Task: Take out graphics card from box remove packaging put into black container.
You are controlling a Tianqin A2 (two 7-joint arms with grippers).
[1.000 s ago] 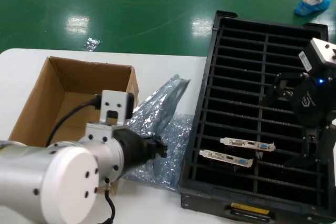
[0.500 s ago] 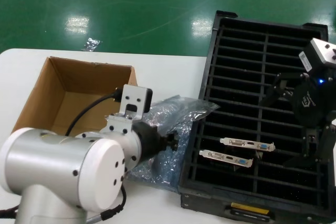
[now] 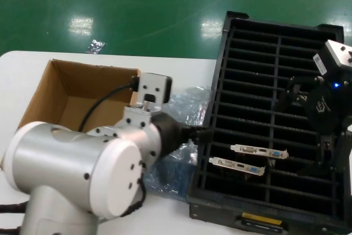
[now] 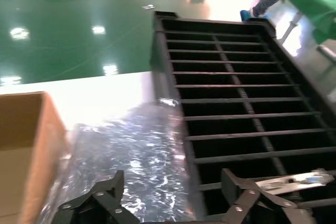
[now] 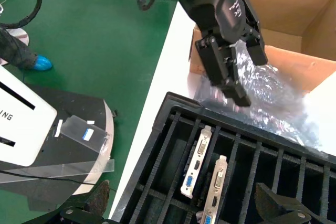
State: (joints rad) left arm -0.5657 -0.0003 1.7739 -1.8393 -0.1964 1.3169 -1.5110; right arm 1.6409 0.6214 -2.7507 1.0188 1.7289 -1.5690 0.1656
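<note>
Two graphics cards with silver brackets (image 3: 259,151) (image 3: 236,165) stand in slots of the black container (image 3: 275,70); they also show in the right wrist view (image 5: 193,167) (image 5: 214,188). The crinkly packaging (image 3: 184,108) lies empty between the box (image 3: 66,89) and the container. My left gripper (image 3: 199,132) is open and empty, low over the packaging (image 4: 142,145) at the container's left wall (image 4: 173,108). The right wrist view shows it (image 5: 236,66) over the packaging (image 5: 268,98). My right gripper (image 3: 308,130) hangs open over the container's right column, above the cards (image 5: 189,208).
The brown box (image 5: 294,3) looks empty inside. The white table (image 3: 176,72) ends just behind the box and container, with green floor beyond. A person's blue-covered foot (image 3: 328,5) stands on the floor at the far right. A white machine base (image 5: 31,124) stands beside the table.
My left arm has swung right, from beside the box to the container's left wall. The packaging, raised and spread before, has settled lower on the table. The right arm has not moved.
</note>
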